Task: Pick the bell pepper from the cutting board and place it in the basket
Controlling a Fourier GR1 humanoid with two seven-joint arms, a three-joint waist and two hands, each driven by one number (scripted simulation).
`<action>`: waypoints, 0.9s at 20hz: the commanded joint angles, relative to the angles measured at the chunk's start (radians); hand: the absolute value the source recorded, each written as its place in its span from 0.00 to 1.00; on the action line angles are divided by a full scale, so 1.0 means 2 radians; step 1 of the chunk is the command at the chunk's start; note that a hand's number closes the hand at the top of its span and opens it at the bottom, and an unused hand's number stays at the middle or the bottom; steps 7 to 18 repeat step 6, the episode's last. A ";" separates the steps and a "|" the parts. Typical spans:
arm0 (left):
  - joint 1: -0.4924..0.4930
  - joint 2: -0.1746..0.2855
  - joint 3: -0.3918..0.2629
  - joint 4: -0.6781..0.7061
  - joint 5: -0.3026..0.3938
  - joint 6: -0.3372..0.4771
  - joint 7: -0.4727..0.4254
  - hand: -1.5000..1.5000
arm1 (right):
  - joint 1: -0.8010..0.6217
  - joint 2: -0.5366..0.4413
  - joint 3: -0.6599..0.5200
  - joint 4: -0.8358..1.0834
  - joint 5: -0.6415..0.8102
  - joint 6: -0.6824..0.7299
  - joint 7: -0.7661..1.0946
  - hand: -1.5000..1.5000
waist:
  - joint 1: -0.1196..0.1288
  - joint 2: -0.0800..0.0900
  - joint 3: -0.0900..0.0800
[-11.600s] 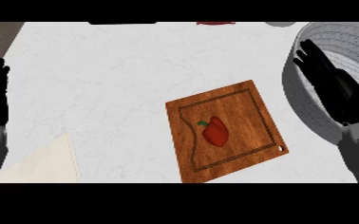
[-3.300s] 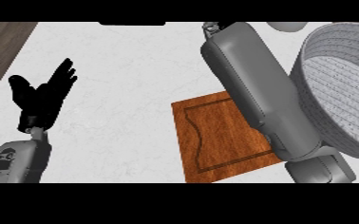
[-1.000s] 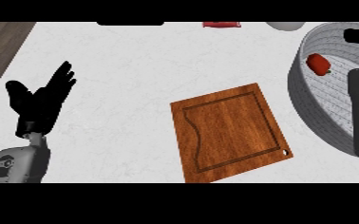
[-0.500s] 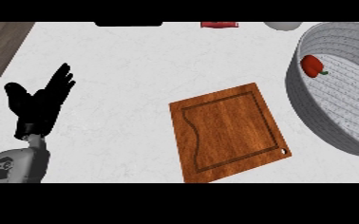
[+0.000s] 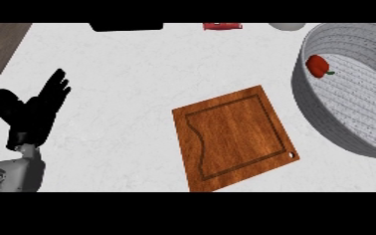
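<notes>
Inside the basket (image 5: 314, 110), bell pepper (image 5: 318, 65), stem rightward

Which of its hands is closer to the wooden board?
Only the left hand shows: open, well to the left of the cutting board, not touching it. The right hand is out of view, so its distance cannot be judged.

Pepper (image 5: 319, 65) is in the basket (image 5: 317, 110), lying near its left inner wall at the view's right. The board (image 5: 235, 137) lies tilted on the white counter (image 5: 125, 79), just beside the basket. The left hand (image 5: 35, 114) rests open at the left edge, fingers up, well apart from the board.
</notes>
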 commanded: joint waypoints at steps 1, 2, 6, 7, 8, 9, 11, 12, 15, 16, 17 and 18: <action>-0.012 0.002 0.007 0.007 0.012 -0.007 0.008 0.50 | 0.106 0.023 -0.002 -0.137 -0.057 0.085 0.023 0.00 | -0.005 0.000 0.000; 0.010 -0.002 -0.006 -0.021 0.001 -0.003 0.013 0.50 | 0.147 0.021 -0.022 -0.145 -0.111 0.071 -0.003 0.00 | -0.002 0.000 0.001; 0.014 -0.005 -0.001 -0.012 0.004 -0.007 -0.005 0.50 | 0.247 0.039 -0.043 -0.243 -0.189 0.109 -0.010 0.00 | -0.001 0.001 0.000; 0.014 -0.005 -0.001 -0.012 0.004 -0.007 -0.005 0.50 | 0.247 0.039 -0.043 -0.243 -0.189 0.109 -0.010 0.00 | -0.001 0.001 0.000; 0.014 -0.005 -0.001 -0.012 0.004 -0.007 -0.005 0.50 | 0.247 0.039 -0.043 -0.243 -0.189 0.109 -0.010 0.00 | -0.001 0.001 0.000; 0.014 -0.005 -0.001 -0.012 0.004 -0.007 -0.005 0.50 | 0.247 0.039 -0.043 -0.243 -0.189 0.109 -0.010 0.00 | -0.001 0.001 0.000; 0.014 -0.005 -0.001 -0.012 0.004 -0.007 -0.005 0.50 | 0.247 0.039 -0.043 -0.243 -0.189 0.109 -0.010 0.00 | -0.001 0.001 0.000; 0.014 -0.005 -0.001 -0.012 0.004 -0.007 -0.005 0.50 | 0.247 0.039 -0.043 -0.243 -0.189 0.109 -0.010 0.00 | -0.001 0.001 0.000; 0.014 -0.005 -0.001 -0.012 0.004 -0.007 -0.005 0.50 | 0.247 0.039 -0.043 -0.243 -0.189 0.109 -0.010 0.00 | -0.001 0.001 0.000; 0.014 -0.005 -0.001 -0.012 0.004 -0.007 -0.005 0.50 | 0.247 0.039 -0.043 -0.243 -0.189 0.109 -0.010 0.00 | -0.001 0.001 0.000; 0.014 -0.005 -0.001 -0.012 0.004 -0.007 -0.005 0.50 | 0.247 0.039 -0.043 -0.243 -0.189 0.109 -0.010 0.00 | -0.001 0.001 0.000; 0.014 -0.005 -0.001 -0.012 0.004 -0.007 -0.005 0.50 | 0.247 0.039 -0.043 -0.243 -0.189 0.109 -0.010 0.00 | -0.001 0.001 0.000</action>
